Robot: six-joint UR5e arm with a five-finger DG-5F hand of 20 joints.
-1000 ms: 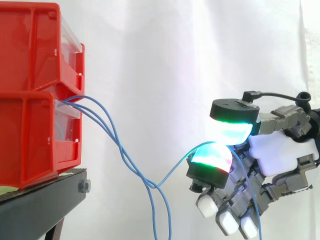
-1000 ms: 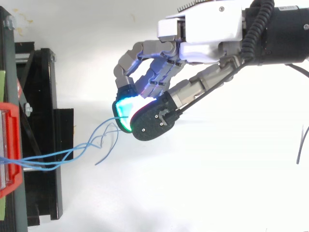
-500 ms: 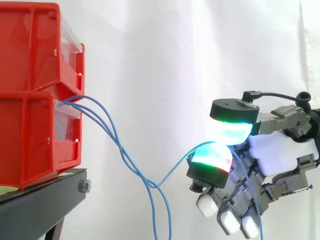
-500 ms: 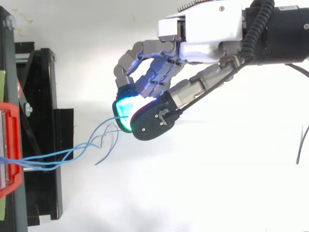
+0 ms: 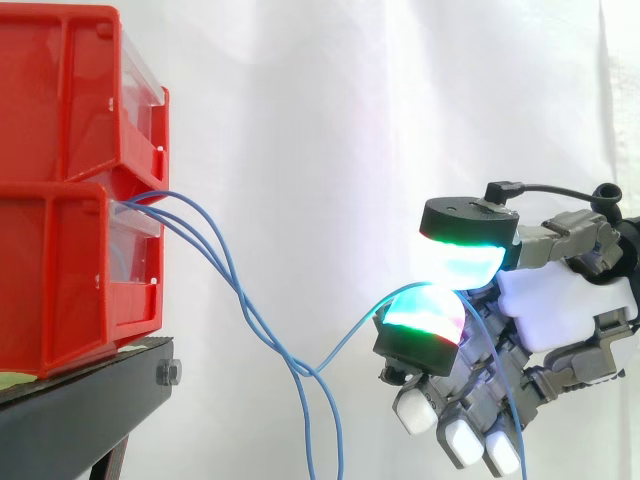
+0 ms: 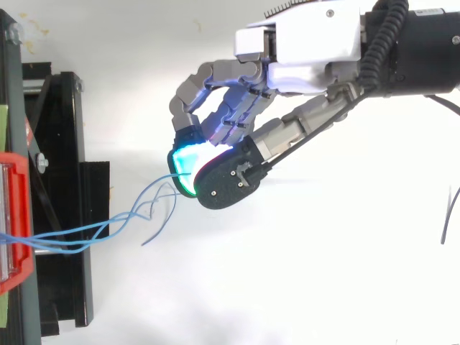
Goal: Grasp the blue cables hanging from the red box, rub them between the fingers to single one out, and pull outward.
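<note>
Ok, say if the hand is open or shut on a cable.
Shut on one blue cable: the hand pinches it between its pads; other strands hang free.

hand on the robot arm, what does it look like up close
The hand has a white palm shell and grey jointed metal fingers. Its thick black-backed pads glow cyan-green, one with red as well; the other fingertips are plain white.
</note>
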